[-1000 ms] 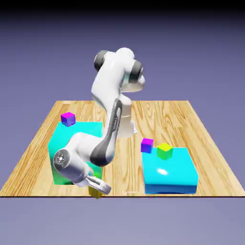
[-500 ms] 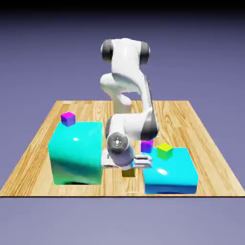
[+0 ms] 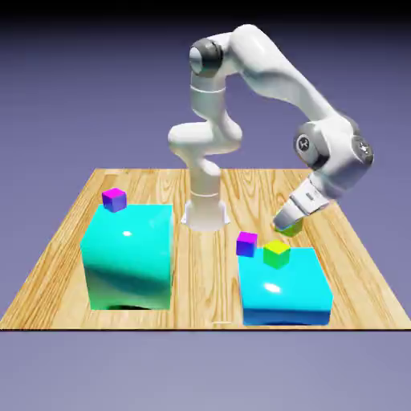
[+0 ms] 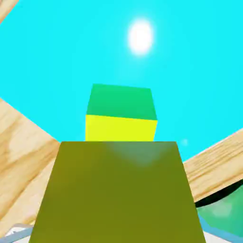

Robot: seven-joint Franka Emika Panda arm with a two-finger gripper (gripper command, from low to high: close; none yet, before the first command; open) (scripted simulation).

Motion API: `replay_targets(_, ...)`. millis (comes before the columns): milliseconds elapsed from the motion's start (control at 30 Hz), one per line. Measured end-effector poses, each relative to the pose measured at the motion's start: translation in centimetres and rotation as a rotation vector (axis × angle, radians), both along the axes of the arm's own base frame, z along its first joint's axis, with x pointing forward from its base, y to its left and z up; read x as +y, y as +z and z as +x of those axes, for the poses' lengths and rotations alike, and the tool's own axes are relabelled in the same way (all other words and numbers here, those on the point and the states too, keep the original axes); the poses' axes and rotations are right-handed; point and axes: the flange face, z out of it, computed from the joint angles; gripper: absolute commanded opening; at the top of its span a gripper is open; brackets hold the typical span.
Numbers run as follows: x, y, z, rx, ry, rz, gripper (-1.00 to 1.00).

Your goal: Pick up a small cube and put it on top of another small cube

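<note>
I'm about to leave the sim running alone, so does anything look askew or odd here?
Nothing looks damaged or spilled. The one oddity is the small yellow cube: in the exterior view it sits tilted in the gripper, because the hand itself leans. The green cube rests on the low cyan block.

Glossy cyan blocks (bright highlights, plastic-looking); wooden tabletop, streaky grain; smooth white arm.
</note>
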Motion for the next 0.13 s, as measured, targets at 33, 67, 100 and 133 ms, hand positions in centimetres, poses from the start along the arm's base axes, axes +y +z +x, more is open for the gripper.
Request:
replay_targets(33, -0.52, -1.42, -0.53, 0.000, 0.000, 0.001, -1.00)
replay_targets(67, -0.63, -1.70, -0.64, 0.001, 0.000, 0.001, 1.00)
replay_targets(100, -0.65, -1.70, -0.63, -0.001, 0.001, -0.001, 1.00)
replay_targets(133, -0.65, -1.70, -0.62, -0.001, 0.002, -0.001, 1.00)
